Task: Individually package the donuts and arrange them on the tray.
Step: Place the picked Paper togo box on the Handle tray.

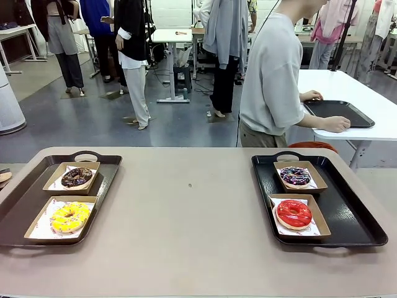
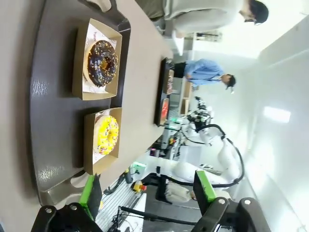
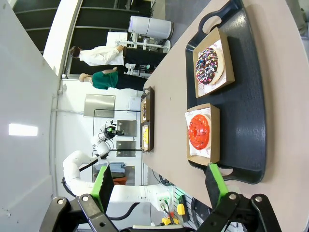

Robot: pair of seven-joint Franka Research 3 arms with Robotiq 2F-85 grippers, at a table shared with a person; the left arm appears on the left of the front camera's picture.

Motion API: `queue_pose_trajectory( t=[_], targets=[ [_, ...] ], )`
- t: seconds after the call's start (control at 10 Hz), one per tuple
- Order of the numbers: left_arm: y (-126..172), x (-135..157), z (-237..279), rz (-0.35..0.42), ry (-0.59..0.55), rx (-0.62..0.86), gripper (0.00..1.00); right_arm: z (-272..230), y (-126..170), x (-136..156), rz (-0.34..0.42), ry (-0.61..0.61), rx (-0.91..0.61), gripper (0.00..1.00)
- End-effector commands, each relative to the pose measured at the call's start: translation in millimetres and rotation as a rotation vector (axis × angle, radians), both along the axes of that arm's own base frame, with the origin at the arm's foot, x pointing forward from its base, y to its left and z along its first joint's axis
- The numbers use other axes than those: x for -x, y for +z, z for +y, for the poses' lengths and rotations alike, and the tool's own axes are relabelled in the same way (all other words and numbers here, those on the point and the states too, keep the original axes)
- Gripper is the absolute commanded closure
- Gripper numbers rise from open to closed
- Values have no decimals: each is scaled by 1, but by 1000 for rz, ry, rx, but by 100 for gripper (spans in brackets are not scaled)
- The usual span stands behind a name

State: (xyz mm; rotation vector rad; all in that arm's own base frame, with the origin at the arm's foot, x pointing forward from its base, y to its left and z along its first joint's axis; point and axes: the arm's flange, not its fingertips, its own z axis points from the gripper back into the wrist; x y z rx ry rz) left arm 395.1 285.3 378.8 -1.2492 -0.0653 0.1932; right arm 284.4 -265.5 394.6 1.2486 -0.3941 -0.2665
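Two dark trays on the beige tabletop (image 1: 186, 236), one at each side: left tray (image 1: 25, 205) and right tray (image 1: 353, 217). Four donuts, each in its own brown paper box, two boxes per tray. On the left tray: chocolate-brown donut with sprinkles (image 1: 77, 177) farther back, yellow donut (image 1: 69, 216) nearer. On the right tray: dark donut with purple-white icing (image 1: 296, 176) farther back, red donut (image 1: 293, 213) nearer. Left hand (image 2: 147, 191) open, green pads wide apart, holding nothing, short of the near end of the left tray. Right hand (image 3: 159, 186) likewise open and empty, short of the near end of the right tray. One person (image 1: 273, 81) behind the tabletop, both hands on a third tray (image 1: 340, 113) at a white table.
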Motion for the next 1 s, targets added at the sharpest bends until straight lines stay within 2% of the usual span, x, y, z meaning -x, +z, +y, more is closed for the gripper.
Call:
queue_pose_trajectory(
  t=[0.0, 0.3, 0.4, 0.9],
  targets=[
    [-4, 6, 14, -27, 12, 91, 0, 2, 2, 3, 1, 6, 2, 0],
    [0, 14, 9, -21, 21, 82, 0, 2, 2, 3, 1, 6, 2, 0],
    [-13, 16, 15, 4, 16, 84, 0, 2, 2, 3, 1, 6, 2, 0],
    [-13, 16, 15, 4, 16, 84, 0, 2, 2, 3, 1, 6, 2, 0]
  ],
)
